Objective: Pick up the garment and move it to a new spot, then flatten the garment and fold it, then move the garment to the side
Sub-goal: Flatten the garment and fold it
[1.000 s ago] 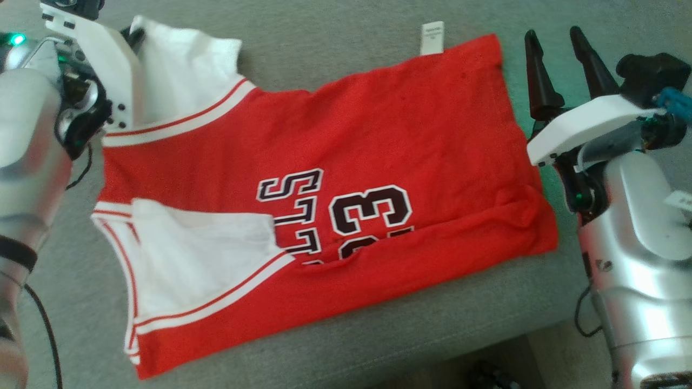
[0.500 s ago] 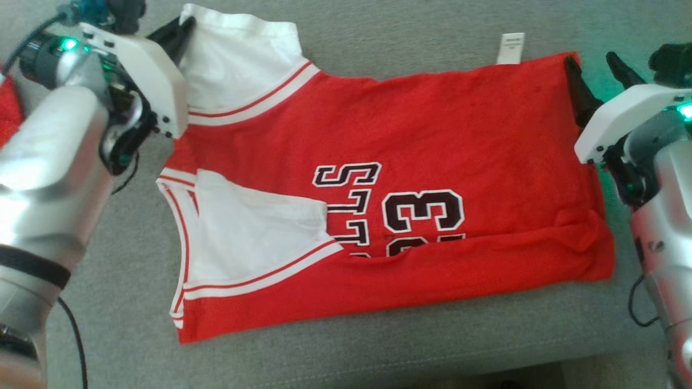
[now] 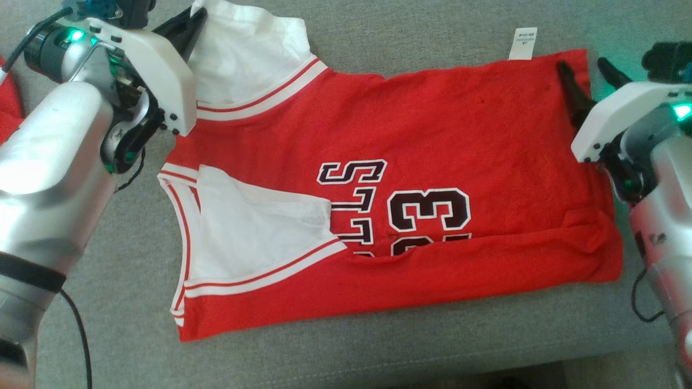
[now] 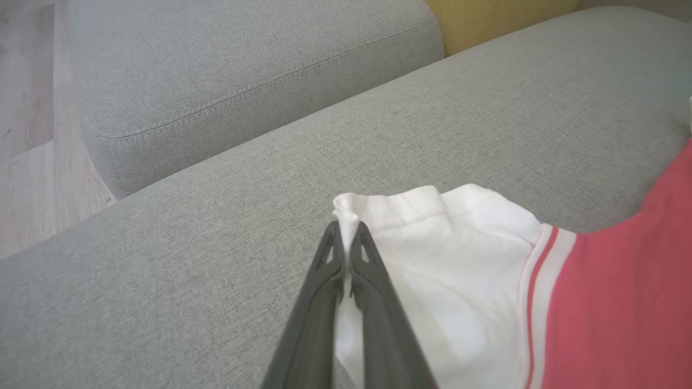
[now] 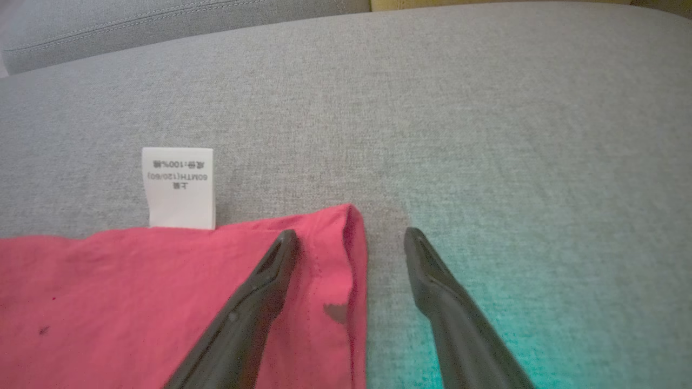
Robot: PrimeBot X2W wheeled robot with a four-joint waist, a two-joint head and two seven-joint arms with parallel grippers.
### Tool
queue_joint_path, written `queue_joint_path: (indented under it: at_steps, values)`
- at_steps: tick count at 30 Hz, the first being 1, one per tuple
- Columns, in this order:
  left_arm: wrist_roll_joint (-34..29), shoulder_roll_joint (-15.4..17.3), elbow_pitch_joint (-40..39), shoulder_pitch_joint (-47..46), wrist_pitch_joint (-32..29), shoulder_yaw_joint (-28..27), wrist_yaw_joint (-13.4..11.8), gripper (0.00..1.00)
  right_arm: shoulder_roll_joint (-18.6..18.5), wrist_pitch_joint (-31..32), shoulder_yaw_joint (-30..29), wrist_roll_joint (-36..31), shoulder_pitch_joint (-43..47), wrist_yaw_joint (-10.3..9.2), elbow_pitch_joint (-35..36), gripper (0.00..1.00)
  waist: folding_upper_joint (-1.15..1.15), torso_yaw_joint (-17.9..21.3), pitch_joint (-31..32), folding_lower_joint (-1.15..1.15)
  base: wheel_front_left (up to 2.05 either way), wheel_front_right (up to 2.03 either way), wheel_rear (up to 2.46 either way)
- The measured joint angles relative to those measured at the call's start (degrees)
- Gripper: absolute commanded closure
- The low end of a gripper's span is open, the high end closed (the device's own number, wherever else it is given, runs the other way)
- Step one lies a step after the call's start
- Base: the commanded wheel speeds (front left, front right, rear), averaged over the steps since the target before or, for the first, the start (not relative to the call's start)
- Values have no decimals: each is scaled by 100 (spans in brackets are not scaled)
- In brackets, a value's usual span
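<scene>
Red jersey lying half-folded on grey cushion. Left gripper clenching white sleeve edge. Right gripper hanging spread, straddling hem corner, grasping nothing. Risk: left pulling alone, cloth skewing, fold sliding open.

**Grey Upholstery, Wood Floor and Stray Colours**

A broad seat cushion covered in grey woven fabric is seen stretched across the head view. Just beside it, a second grey cushion is shown in the left wrist view, edged with a stitched seam. A pale wooden floor is seen along that view's left edge. A patch of yellow upholstery is glimpsed beyond the two cushions. A scrap of red cloth is cut off by the head view's left edge, and what it is cannot be told. A teal glow is cast on the grey fabric in the right wrist view.
</scene>
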State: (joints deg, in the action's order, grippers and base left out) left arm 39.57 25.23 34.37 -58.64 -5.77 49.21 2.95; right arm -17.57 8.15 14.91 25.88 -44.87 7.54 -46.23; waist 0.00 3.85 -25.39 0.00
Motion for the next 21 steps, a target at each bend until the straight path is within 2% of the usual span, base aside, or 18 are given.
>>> queue_joint_path:
  at_steps: [9,10,11,12,21]
  values:
    - [1,104,-241,1,-129,11,-100,100,-127,-66,330,268,-285,0,-241,0,0,-11,-71,0,0,0,0]
    - [5,110,-255,1,-129,11,-102,100,-137,-60,388,311,-318,0,-257,7,0,-16,-76,0,0,0,0]
    - [23,112,-257,2,-130,13,-122,100,-147,-48,465,365,-345,0,-266,66,0,-20,-78,0,0,0,0]
    - [42,114,-260,3,-144,13,-143,100,-166,-48,548,394,-374,0,-270,100,0,-23,-80,0,0,0,0]
    - [41,133,-227,1,-2,-18,-285,100,-361,-504,621,427,-611,0,-657,100,0,-37,-154,0,0,0,0]
